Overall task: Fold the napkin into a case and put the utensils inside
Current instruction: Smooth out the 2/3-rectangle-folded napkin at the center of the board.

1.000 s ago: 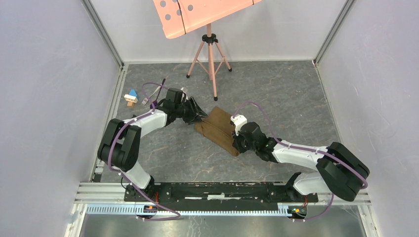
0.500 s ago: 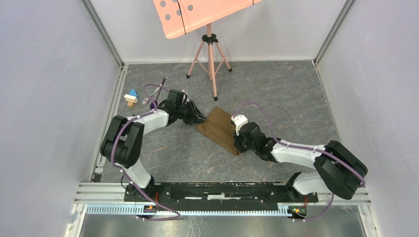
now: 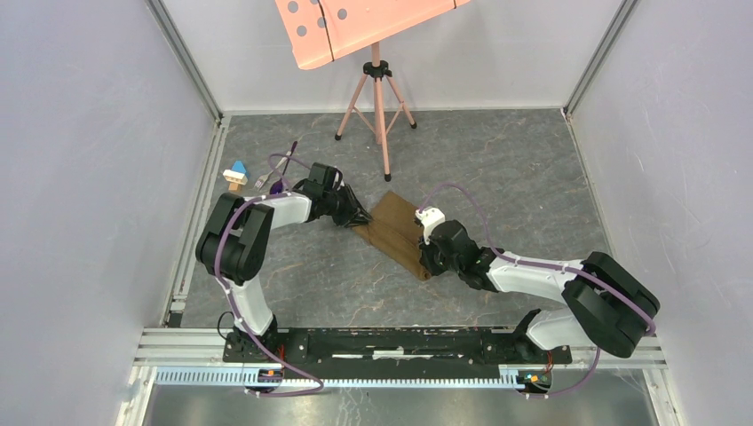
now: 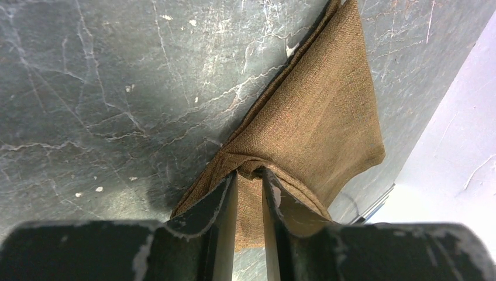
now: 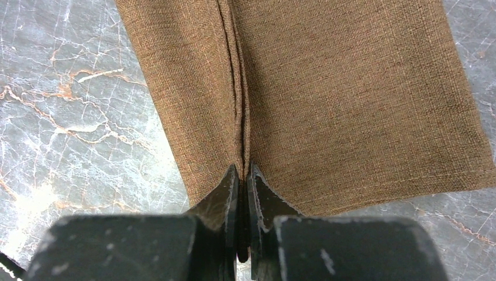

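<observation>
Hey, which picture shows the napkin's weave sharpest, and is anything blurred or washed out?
Right wrist view: napkin weave crisp, evenly lit, only the fingers near the lens go soft. Left wrist view: weave sharp, dark shadow on the table beside the fold, wall at right washed out. Top external view: even light, too distant for weave.

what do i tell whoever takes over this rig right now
Left gripper: part open around a raised bit of the olive-brown cloth napkin at its left corner.
Right gripper: shut on the layered fold edges at the napkin's near end.
Napkin: a layered rectangle lying diagonally mid-way across the grey marble-look table.
Small silver metal fork: far left, off the cloth, beside the blue, white and tan toy block. The spoon is beside the fork.
Done: first folds.
Left: finish folding, then slip the fork and spoon inside.
</observation>
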